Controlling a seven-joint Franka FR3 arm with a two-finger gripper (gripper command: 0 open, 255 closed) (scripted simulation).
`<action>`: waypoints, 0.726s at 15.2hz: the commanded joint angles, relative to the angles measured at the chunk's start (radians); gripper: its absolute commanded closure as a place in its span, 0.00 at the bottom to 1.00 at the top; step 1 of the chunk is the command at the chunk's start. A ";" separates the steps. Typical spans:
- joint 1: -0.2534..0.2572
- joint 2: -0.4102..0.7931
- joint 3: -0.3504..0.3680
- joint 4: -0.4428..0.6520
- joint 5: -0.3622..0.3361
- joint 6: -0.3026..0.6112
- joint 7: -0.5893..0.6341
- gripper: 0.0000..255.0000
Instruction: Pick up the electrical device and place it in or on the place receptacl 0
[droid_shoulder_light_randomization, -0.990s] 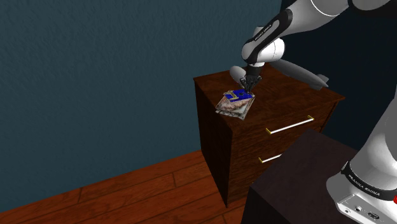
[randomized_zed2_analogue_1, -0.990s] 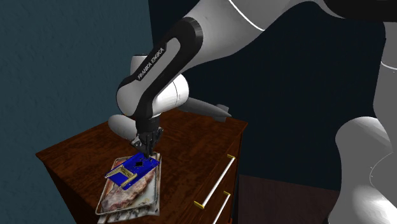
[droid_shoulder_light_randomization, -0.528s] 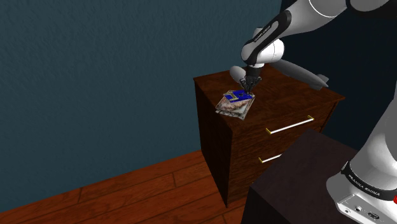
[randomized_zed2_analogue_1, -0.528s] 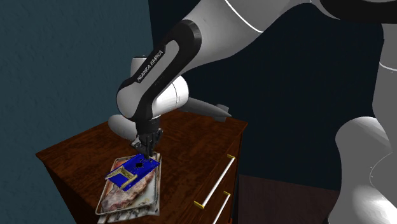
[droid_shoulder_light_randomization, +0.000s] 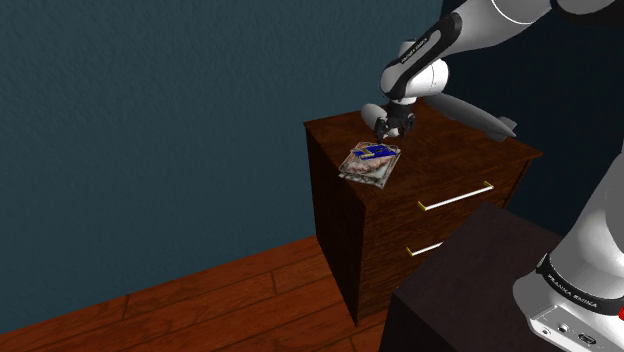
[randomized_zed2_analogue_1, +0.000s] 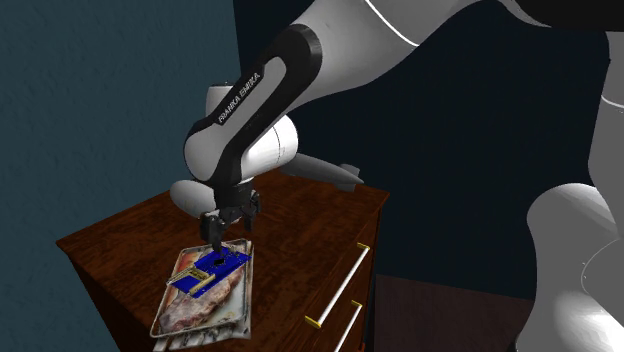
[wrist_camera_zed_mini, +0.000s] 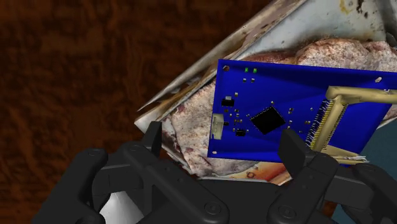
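I count one blue circuit board (wrist_camera_zed_mini: 286, 108) on one stained tray (wrist_camera_zed_mini: 189, 127), both on top of the one dresser (droid_shoulder_light_randomization: 450, 150). The dresser's front has two white handles with gold ends (droid_shoulder_light_randomization: 455, 196). The board carries one black chip (wrist_camera_zed_mini: 267, 119), one gold connector (wrist_camera_zed_mini: 323, 124) and two green lights (wrist_camera_zed_mini: 250, 69). My one end effector (wrist_camera_zed_mini: 222, 140) has two black fingers (wrist_camera_zed_mini: 153, 137), spread apart. One dark stand (droid_shoulder_light_randomization: 470, 270) sits beside the dresser.

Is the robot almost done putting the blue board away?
Nearly. Done: the blue circuit board lies flat on the pinkish tray on top of the wooden dresser. In hand: nothing; the gripper hangs open just above the board's edge. Left: probably only lifting the arm away.
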 joint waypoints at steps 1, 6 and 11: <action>0.008 -0.034 -0.012 0.008 -0.028 -0.038 0.020 0.00; 0.016 -0.081 -0.024 0.016 -0.064 -0.085 0.044 0.00; 0.016 -0.080 -0.024 0.016 -0.064 -0.085 0.044 0.00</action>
